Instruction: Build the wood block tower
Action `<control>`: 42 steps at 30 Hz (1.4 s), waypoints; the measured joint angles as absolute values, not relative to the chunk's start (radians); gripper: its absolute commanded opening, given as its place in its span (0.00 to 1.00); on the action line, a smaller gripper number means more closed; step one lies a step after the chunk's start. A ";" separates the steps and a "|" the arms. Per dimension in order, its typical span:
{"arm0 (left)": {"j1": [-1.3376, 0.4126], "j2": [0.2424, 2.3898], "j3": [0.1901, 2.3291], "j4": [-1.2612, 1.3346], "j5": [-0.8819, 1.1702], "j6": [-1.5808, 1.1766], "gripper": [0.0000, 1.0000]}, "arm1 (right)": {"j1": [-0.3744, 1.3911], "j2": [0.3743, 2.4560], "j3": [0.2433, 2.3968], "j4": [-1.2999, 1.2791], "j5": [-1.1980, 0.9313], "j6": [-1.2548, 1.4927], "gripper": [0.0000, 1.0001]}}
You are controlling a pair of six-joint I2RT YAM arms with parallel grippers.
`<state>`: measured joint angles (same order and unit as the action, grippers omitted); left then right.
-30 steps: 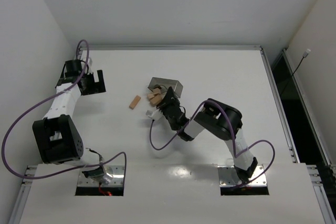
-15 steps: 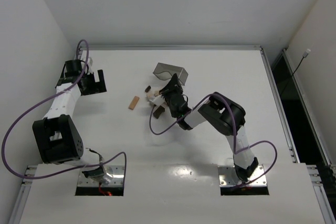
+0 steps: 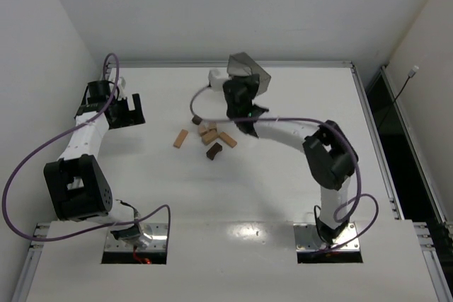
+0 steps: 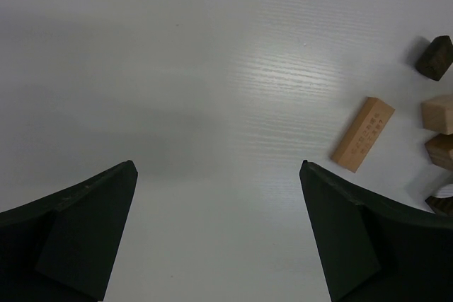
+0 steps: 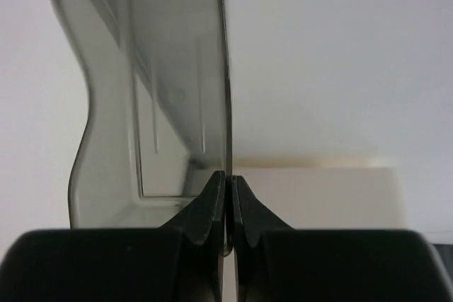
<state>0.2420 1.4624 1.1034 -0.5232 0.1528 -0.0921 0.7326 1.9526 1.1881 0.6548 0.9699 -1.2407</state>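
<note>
Several wood blocks lie loose on the table with no stack among them: a tan bar (image 3: 182, 138), tan pieces (image 3: 207, 131) (image 3: 227, 138), a small dark piece (image 3: 196, 119) and a dark notched piece (image 3: 214, 150). My right gripper (image 3: 243, 84) is raised behind them, shut on the wall of the translucent grey tray (image 3: 249, 70). In the right wrist view the fingertips (image 5: 228, 178) pinch the tray's thin wall (image 5: 170, 104), and the tray looks empty. My left gripper (image 3: 128, 112) is open and empty at the left, with the tan bar (image 4: 362, 134) and a dark cube (image 4: 434, 57) to its right.
The table's raised rim (image 3: 233, 64) runs close behind the held tray. White walls stand at the left and back. A dark gap (image 3: 396, 132) lies beyond the table's right edge.
My right arm has lifted the tray off the blocks and swung it up toward the back edge. The blocks now lie uncovered and scattered. The left arm has not moved.
</note>
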 measured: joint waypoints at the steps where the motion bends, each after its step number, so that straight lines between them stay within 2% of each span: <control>1: 0.242 1.462 1.104 -0.524 0.158 -0.092 1.00 | 0.717 1.934 1.302 0.442 0.951 -1.079 0.00; 3: 0.242 1.465 1.108 -0.525 0.168 -0.093 1.00 | 0.678 1.913 1.482 0.158 0.902 -0.789 0.00; 5: 0.242 1.469 1.111 -0.525 0.179 -0.095 1.00 | 0.629 1.881 1.556 -0.019 0.853 -0.585 0.00; 9: 0.242 1.474 1.114 -0.525 0.206 -0.096 1.00 | 0.473 1.850 1.572 -0.302 0.737 -0.286 0.00; 13: 0.242 1.474 1.115 -0.525 0.228 -0.098 1.00 | 0.326 1.877 1.555 -0.475 0.614 -0.123 0.00; 18: 0.242 1.478 1.116 -0.522 0.259 -0.099 1.00 | 0.198 1.883 1.524 -0.533 0.510 -0.016 0.00; 25: 0.242 1.509 1.116 -0.514 0.285 -0.099 1.00 | 0.004 1.903 1.525 -0.469 0.284 0.039 0.00; 36: 0.242 1.546 1.123 -0.509 0.308 -0.098 1.00 | -0.162 2.128 1.642 -0.417 0.094 0.026 0.00; 40: 0.242 1.559 1.124 -0.506 0.318 -0.098 1.00 | -0.196 2.169 1.694 -0.399 0.042 0.019 0.16; 41: 0.242 1.562 1.124 -0.507 0.319 -0.099 1.00 | -0.204 2.177 1.706 -0.398 0.037 0.015 0.27; 42: 0.242 1.565 1.124 -0.507 0.320 -0.099 1.00 | -0.210 2.184 1.716 -0.395 0.030 0.016 0.33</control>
<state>0.2420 1.5650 1.1240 -0.5072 0.3199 -0.0986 -0.2096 2.1841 1.7161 -0.3950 0.0303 0.0162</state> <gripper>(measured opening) 1.000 0.211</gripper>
